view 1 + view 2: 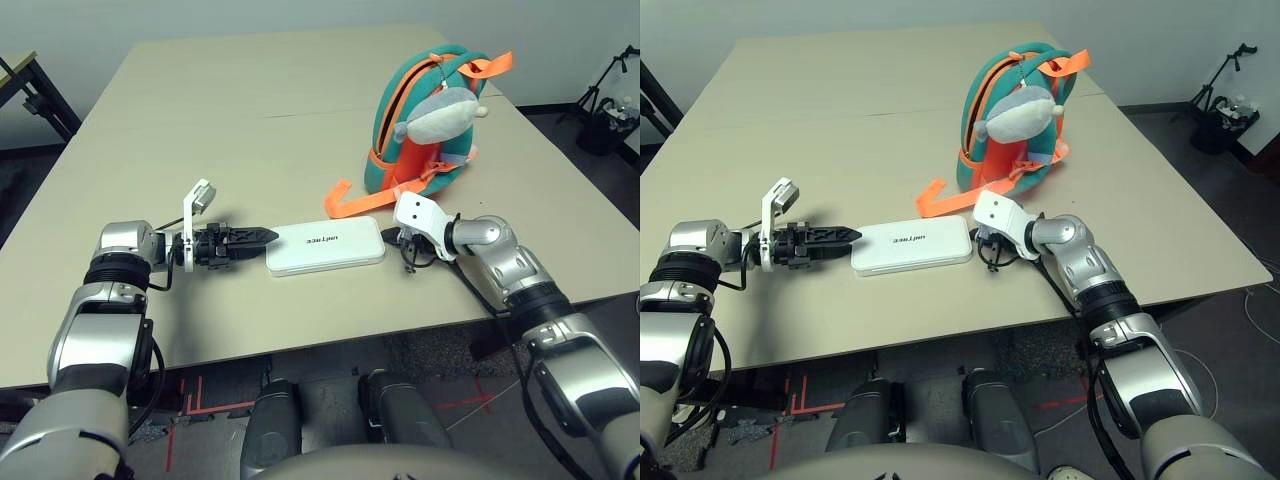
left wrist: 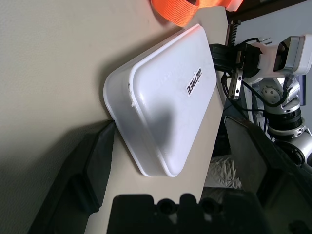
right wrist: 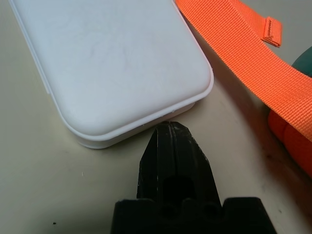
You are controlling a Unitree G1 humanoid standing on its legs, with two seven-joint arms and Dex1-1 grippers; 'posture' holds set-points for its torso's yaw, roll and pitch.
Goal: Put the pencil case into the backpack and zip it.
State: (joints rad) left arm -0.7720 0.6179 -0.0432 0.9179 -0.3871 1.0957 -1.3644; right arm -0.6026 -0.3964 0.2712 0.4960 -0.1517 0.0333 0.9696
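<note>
The white pencil case point(image 1: 325, 247) lies flat near the table's front edge, its dark lettering facing up. My left gripper point(image 1: 268, 237) is at its left short end and stands open. In the left wrist view the end of the pencil case point(image 2: 165, 102) sits between the two spread fingers point(image 2: 95, 163). My right gripper point(image 3: 170, 131) is shut on nothing, with its tip against the case's right short end. The teal and orange backpack point(image 1: 425, 120) stands upright behind the right gripper. Its grey-and-white plush point(image 1: 440, 112) hangs on the front, and an orange strap point(image 1: 350, 200) trails toward the case.
The table's front edge point(image 1: 300, 350) runs just below the case. A seam point(image 1: 250, 115) crosses the tabletop further back. A dark stand with gear point(image 1: 610, 110) is on the floor at the far right, and another table's corner point(image 1: 20, 70) shows at the far left.
</note>
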